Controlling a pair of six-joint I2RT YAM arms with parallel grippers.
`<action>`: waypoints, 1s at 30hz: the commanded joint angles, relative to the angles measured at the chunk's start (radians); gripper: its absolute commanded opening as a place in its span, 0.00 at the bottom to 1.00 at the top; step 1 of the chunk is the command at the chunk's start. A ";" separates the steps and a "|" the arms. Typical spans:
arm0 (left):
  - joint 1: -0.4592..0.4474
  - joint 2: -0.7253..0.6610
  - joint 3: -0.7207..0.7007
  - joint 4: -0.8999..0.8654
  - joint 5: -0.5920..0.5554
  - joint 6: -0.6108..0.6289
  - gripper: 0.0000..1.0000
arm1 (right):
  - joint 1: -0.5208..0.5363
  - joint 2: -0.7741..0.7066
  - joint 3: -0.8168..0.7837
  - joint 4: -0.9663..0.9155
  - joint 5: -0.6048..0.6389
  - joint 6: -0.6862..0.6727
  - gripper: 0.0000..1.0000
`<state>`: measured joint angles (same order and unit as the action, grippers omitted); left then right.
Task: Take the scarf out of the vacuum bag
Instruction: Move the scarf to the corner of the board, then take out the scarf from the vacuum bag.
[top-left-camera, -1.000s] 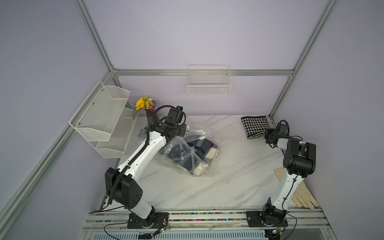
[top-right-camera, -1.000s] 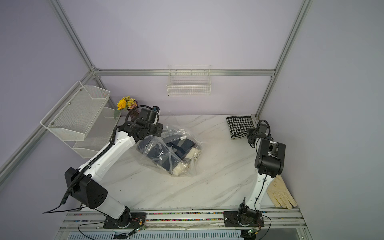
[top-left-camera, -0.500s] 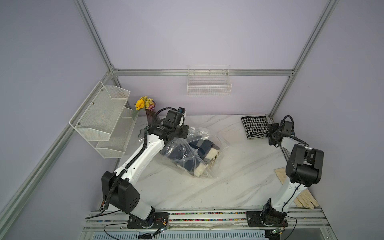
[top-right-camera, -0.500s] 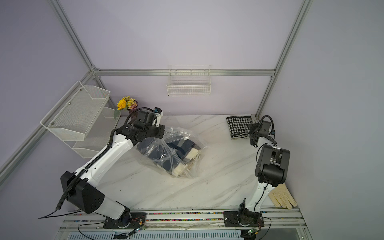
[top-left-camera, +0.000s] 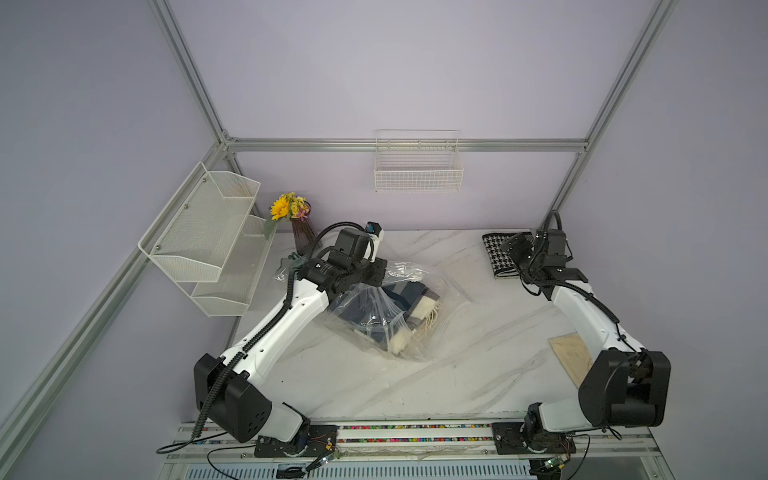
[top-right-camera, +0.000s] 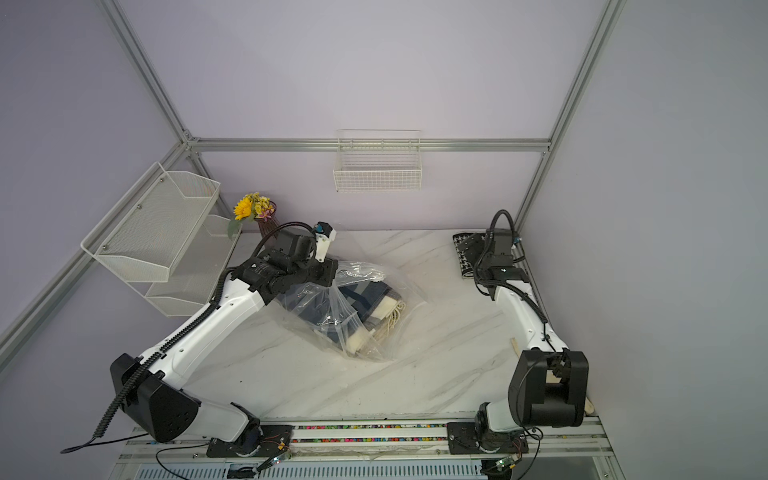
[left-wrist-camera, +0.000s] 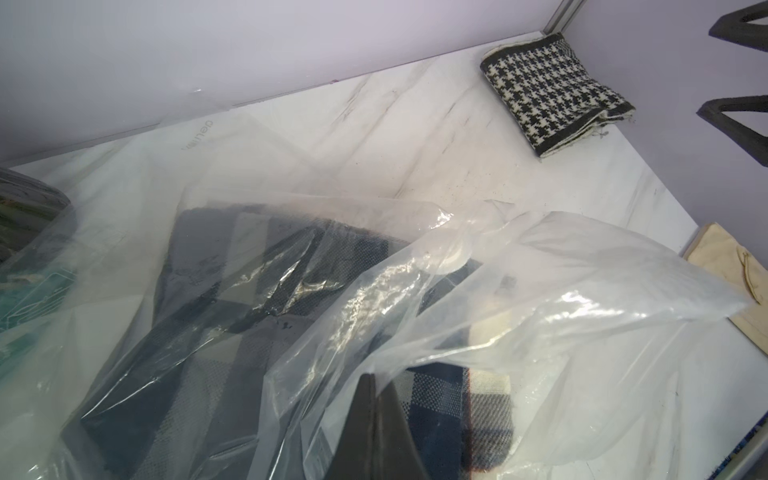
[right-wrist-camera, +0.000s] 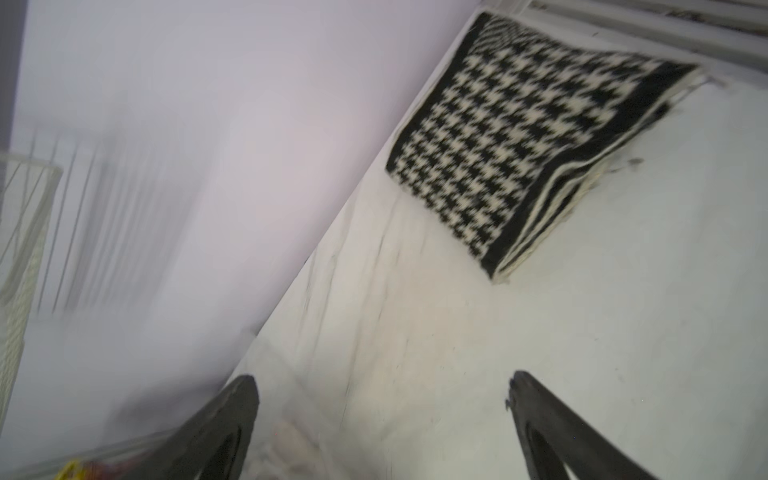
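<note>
while both top views hide its tips under the wrist, the left wrist view shows the left end effector pressed fully together on a fold of the vacuum bag, clear film caught between the pads. that same view also picks out a small round white valve cap on the bag's face, which the top views do not resolve. though blurred, the right wrist view shows the right end effector spread wide, holding nothing, with only bare counter between its jaws. ahead of it, clear of the tips, a folded houndstooth scarf lies flat in the counter's far right corner, outside the bag. the top views take in the white wire basket on the back wall and the two-tier mesh shelf on the left wall.

the vacuum bag lies crumpled mid-counter, its film rising in a peak to the left end effector. inside it sits a folded navy-and-cream plaid scarf, with a cream fringe at one end. a dark vase in the far left corner holds yellow flowers.
</note>
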<state>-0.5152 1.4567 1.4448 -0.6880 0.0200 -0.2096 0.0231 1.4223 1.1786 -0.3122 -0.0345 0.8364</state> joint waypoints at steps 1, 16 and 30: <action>-0.018 -0.035 -0.010 0.049 0.049 -0.034 0.00 | 0.114 -0.070 0.016 -0.060 -0.072 -0.089 0.97; -0.042 -0.006 -0.048 0.061 0.036 -0.059 0.00 | 0.205 -0.360 -0.122 -0.022 -0.701 -0.113 0.93; -0.041 0.054 -0.024 0.071 0.024 -0.045 0.00 | 0.423 -0.506 -0.333 0.039 -0.674 -0.038 0.97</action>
<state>-0.5514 1.5021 1.3930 -0.6506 0.0303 -0.2516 0.3893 0.9253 0.8642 -0.3061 -0.7597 0.7830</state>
